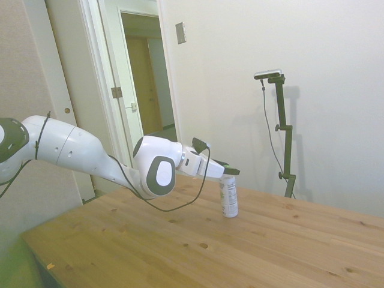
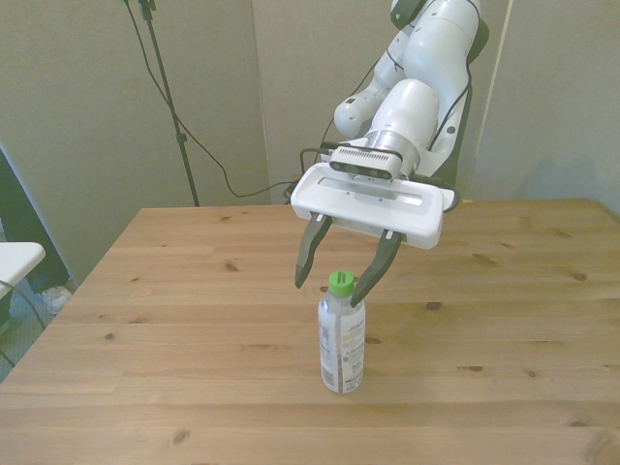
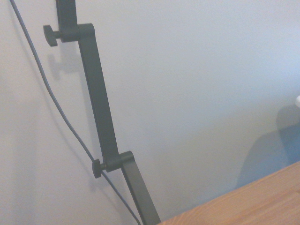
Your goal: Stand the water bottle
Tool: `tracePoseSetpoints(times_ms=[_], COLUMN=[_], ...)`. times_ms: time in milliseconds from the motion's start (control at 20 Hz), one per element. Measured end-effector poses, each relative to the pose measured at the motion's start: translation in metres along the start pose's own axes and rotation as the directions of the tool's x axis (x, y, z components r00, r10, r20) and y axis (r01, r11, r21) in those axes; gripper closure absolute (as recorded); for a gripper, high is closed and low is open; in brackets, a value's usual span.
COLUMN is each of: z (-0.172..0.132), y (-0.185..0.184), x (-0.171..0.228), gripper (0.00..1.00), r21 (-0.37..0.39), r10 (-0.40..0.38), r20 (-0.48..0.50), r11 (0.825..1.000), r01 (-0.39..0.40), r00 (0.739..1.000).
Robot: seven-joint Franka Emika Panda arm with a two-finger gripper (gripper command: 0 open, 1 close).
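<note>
Water bottle [image 2: 342, 337] stands upright on the wooden table [image 2: 504, 329], long axis vertical. Gripper [image 2: 332, 288] fingers spread wide, straddling its green cap [image 2: 340, 283], seemingly without contact.

Soft, even indoor light, faint shadows on the wall [image 1: 312, 120], all views fairly sharp.
</note>
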State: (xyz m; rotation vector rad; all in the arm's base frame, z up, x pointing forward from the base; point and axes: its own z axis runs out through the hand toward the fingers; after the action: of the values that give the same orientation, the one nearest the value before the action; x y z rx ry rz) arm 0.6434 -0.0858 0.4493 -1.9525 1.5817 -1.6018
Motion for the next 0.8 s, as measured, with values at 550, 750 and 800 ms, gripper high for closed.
tracePoseSetpoints(times_ms=[550, 750, 800], z=[-0.061, -0.08, -0.082], y=[-0.039, -0.029, -0.026], x=[0.056, 0.07, 0.071], gripper=[0.0, 0.0, 0.0], r21=[-0.034, -0.088, -0.103], r10=[-0.024, -0.06, -0.07], r20=[0.079, 0.179, 0.21], r11=[0.999, 0.993, 0.99], r01=[0.027, 0.077, 0.093], r00=[0.997, 0.982, 0.975])
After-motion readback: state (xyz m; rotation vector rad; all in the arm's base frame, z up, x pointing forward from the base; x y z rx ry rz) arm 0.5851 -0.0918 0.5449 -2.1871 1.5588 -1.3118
